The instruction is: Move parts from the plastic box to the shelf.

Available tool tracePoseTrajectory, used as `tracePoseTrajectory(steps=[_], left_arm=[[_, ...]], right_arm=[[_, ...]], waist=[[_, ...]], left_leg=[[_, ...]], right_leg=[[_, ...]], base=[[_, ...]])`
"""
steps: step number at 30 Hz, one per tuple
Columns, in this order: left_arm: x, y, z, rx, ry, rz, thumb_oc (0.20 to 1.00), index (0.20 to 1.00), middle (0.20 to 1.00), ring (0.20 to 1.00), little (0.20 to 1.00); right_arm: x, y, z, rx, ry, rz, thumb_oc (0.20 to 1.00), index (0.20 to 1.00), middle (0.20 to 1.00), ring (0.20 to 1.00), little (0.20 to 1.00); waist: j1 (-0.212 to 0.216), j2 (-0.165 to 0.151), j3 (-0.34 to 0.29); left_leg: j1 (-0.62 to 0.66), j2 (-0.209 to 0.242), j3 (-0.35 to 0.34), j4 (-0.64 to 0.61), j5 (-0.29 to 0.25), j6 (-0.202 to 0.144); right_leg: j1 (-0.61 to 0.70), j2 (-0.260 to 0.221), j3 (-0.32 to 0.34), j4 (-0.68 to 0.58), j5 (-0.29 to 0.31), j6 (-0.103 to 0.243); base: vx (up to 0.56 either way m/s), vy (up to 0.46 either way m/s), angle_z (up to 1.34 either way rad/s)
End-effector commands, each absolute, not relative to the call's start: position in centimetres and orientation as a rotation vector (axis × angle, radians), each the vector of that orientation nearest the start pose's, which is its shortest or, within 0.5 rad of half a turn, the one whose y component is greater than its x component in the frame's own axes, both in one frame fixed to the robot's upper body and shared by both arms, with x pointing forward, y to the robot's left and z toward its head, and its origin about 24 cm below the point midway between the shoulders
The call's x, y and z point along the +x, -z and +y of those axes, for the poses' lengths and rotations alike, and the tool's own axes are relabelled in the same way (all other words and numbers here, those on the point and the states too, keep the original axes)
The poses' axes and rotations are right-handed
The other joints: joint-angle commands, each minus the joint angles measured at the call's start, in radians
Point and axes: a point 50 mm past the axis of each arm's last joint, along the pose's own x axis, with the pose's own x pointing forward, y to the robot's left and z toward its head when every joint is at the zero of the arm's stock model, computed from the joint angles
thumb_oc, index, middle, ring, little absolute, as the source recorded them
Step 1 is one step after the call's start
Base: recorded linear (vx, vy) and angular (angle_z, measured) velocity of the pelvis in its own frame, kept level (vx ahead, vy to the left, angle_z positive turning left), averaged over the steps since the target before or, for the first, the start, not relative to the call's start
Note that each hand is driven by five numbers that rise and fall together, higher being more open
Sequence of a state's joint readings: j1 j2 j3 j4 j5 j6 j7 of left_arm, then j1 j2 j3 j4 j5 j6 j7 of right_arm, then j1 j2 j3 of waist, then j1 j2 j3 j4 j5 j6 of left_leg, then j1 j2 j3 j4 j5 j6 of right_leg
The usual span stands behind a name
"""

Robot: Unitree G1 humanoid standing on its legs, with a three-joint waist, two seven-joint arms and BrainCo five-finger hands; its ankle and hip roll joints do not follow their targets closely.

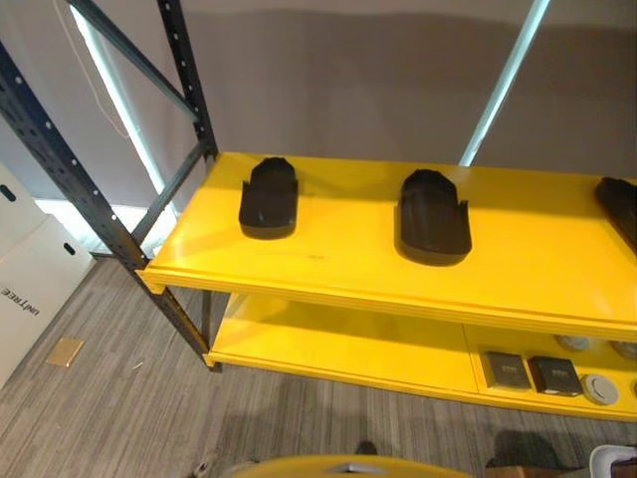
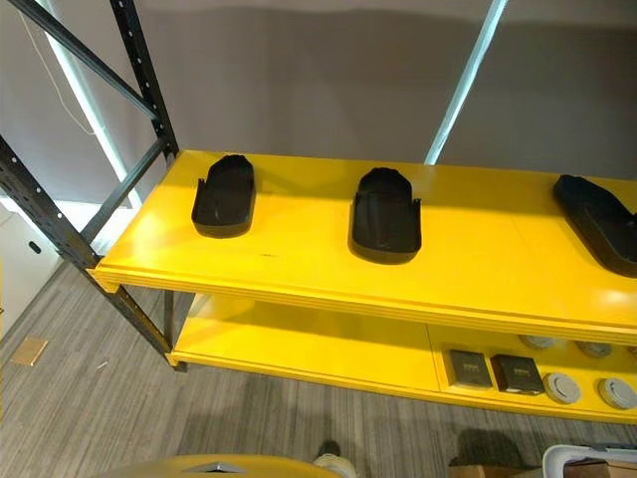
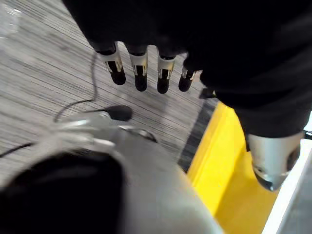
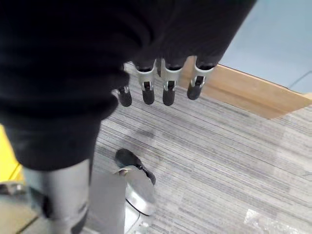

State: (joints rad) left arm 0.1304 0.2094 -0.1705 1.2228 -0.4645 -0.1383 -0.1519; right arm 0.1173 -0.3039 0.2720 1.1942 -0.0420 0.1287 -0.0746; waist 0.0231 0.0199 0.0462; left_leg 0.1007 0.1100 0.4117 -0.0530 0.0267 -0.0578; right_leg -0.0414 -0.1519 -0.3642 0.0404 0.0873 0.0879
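Where the yellow shelf [image 2: 299, 254] runs across the middle of the head views, three black parts lie on its top board: one part [image 2: 224, 195] at the left, a second part [image 2: 385, 214] near the centre, and a third part [image 2: 600, 221] cut by the right edge of the frame. The first two sit well apart, with bare yellow between them and a wide bare strip between them and the board's front edge. Each is set back from that edge and closer to the grey wall [image 2: 328, 90] behind.

On the lower board [image 2: 309, 349], dark square pieces [image 2: 495, 371] and round grey discs [image 2: 587, 386] cluster at the lower right; the left stretch is bare. Dark steel uprights [image 1: 60, 159] frame the shelf's left end, with a white carton [image 1: 25, 274] at the far left.

Both hands hang over striped grey floor [image 4: 219, 161]: left hand [image 3: 141, 68] and right hand [image 4: 161, 83] each have straight, relaxed fingers holding nothing.
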Motion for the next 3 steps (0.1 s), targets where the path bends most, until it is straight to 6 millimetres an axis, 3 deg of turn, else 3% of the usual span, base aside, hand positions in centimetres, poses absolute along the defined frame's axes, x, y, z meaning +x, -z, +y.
tracePoseTrajectory(steps=[1,3], left_arm=[[8.36,15.83,23.1,-0.094,-0.229,1.047,1.0,1.0,1.0,1.0,1.0],[8.41,15.84,23.04,-0.08,-0.235,1.047,1.0,1.0,1.0,1.0,1.0]], right_arm=[[4.27,16.63,-24.65,-0.542,-0.011,1.419,1.0,1.0,1.0,1.0,1.0],[4.26,16.65,-24.61,-0.537,-0.001,1.418,1.0,1.0,1.0,1.0,1.0]], waist=[[-0.01,-0.037,0.039],[-0.008,-0.036,0.04]], left_leg=[[-0.019,0.022,-0.026,-0.012,0.011,-0.017],[-0.018,0.02,-0.029,-0.013,0.01,-0.016]], right_leg=[[0.101,-0.015,0.048,-0.127,0.0,0.064],[0.103,-0.015,0.049,-0.128,-0.001,0.064]], base=[[-0.07,-0.023,-0.04],[-0.03,-0.012,-0.04]])
